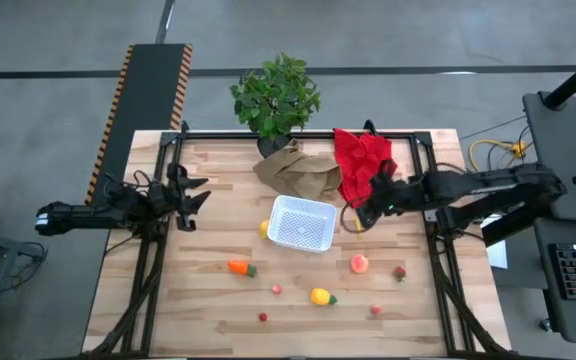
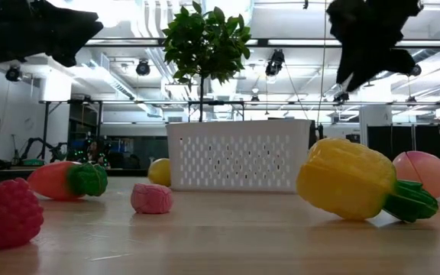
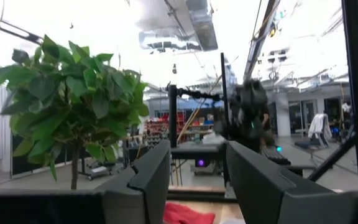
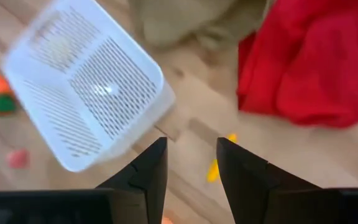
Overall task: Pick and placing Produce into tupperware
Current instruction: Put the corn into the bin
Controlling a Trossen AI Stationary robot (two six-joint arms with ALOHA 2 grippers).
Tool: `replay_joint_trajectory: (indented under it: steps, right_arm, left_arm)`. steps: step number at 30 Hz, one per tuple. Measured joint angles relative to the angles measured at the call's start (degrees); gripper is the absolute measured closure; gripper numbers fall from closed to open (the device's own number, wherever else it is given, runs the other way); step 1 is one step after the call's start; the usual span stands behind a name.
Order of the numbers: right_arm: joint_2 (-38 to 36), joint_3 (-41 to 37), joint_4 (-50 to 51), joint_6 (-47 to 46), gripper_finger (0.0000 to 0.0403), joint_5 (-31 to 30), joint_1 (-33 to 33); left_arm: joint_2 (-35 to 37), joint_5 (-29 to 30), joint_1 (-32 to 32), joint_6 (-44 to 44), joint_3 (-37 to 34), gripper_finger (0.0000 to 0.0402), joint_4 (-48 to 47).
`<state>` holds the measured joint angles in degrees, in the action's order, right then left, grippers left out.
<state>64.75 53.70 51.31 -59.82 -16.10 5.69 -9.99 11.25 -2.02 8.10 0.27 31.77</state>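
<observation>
Nothing is packed yet: the tupperware (image 1: 301, 222) sits empty mid-table, and the produce (image 1: 320, 296) lies scattered on the wood around and nearer. The right gripper (image 1: 361, 216) hovers just right of it, fingers parted, holding nothing. The left gripper (image 1: 190, 199) waits far left, open and empty.

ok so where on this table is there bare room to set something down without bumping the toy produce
Bare wood lies along the table's left side, between the left gripper and the orange carrot, and near the right edge beyond the small red berry. It is crowded at the back, where the plant, brown cloth, red cloth and white container cluster, with the right gripper beside them.
</observation>
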Motion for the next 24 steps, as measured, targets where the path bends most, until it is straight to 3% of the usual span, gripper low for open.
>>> replay_joint_trajectory:
  steps: [7,16,24]
  right_arm:
    - [10.1,-0.8,3.9,-8.0,0.0273,-0.5,2.2]
    - [22.7,-0.9,3.3,-11.4,0.0273,-0.8,2.2]
    - [29.1,-0.9,-0.5,-13.3,0.0273,-1.3,2.2]
  left_arm:
    - [-0.1,-0.1,0.0,0.2,0.0,0.0257,0.8]
    - [-0.1,-0.1,0.0,0.3,0.0,0.0257,0.7]
    - [-1.6,-0.1,0.0,0.3,0.0,0.0257,0.2]
